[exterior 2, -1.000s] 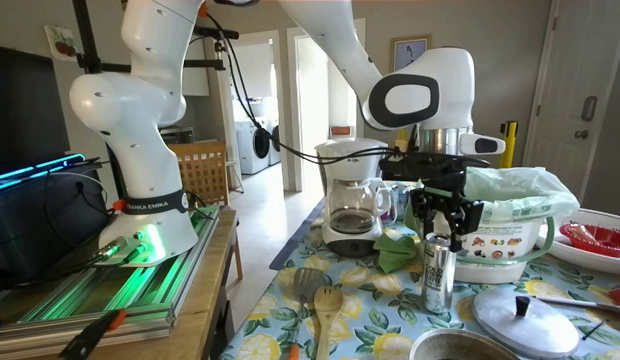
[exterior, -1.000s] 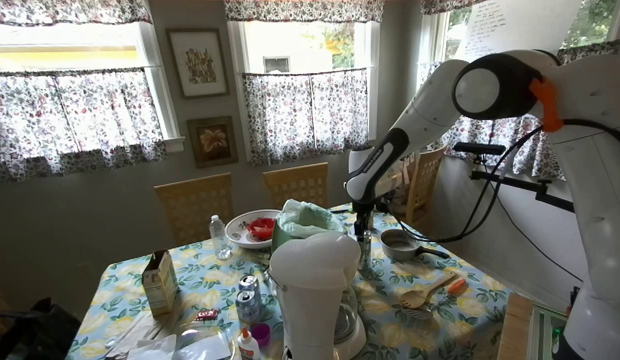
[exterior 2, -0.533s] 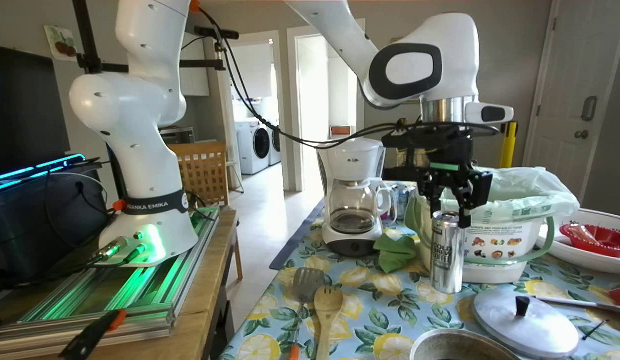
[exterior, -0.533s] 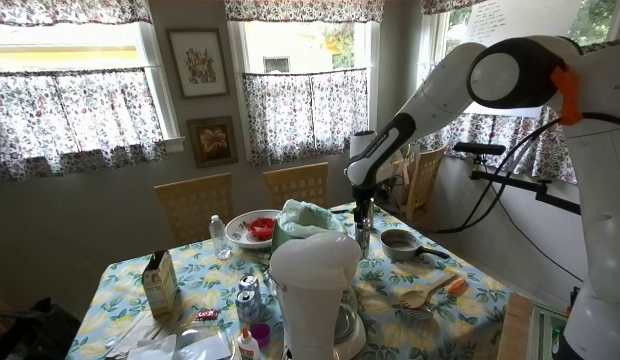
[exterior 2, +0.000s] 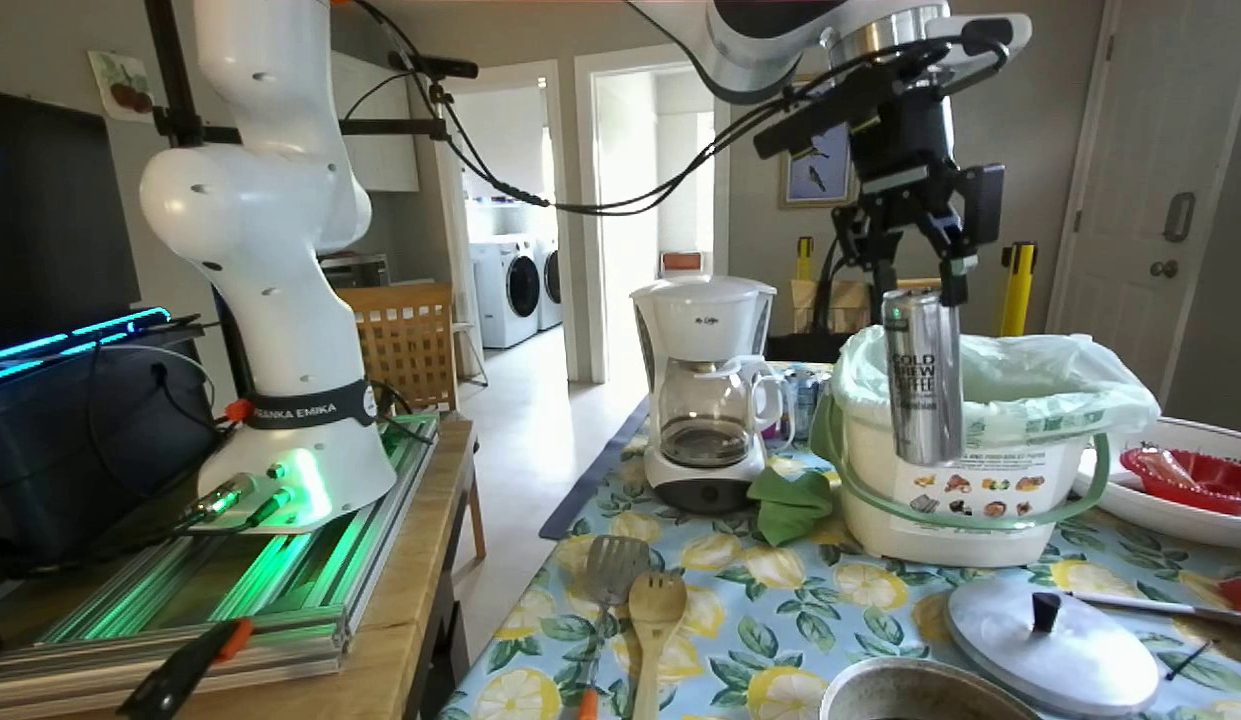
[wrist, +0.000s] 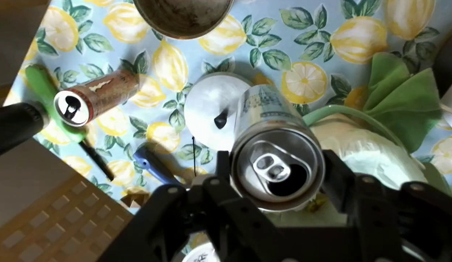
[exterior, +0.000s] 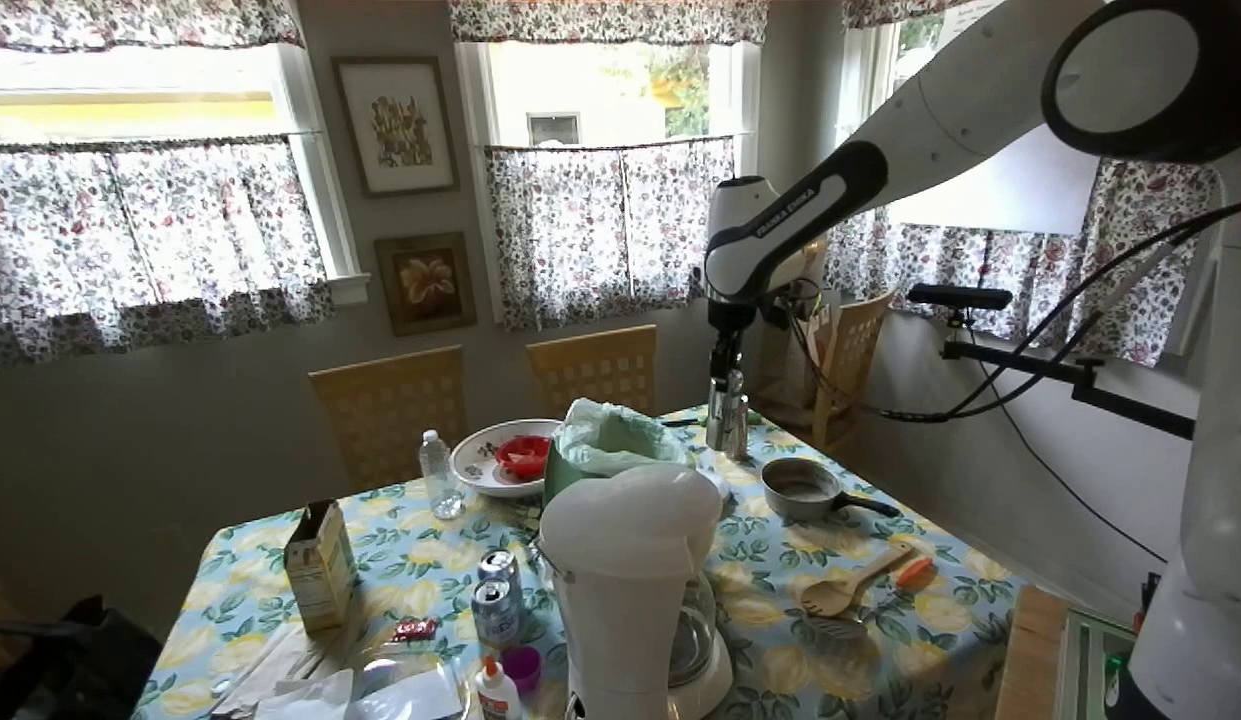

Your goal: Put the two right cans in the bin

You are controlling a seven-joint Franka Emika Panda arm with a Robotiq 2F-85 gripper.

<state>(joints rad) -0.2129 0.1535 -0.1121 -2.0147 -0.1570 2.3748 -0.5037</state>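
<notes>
Your Robotiq gripper (exterior 2: 918, 288) is pinched on the top end of the silver cold brew coffee can (exterior 2: 922, 385), held above the lemon-print tablecloth (exterior 2: 725, 620); long axis near vertical, base a touch off six toward five o'clock in an exterior view, opened top up. In your wrist view: drink hole at five o'clock of the top, green-lined bin (wrist: 368, 145) beside it toward three, toppled reddish-brown can (wrist: 107, 92) on the tablecloth toward ten
</notes>
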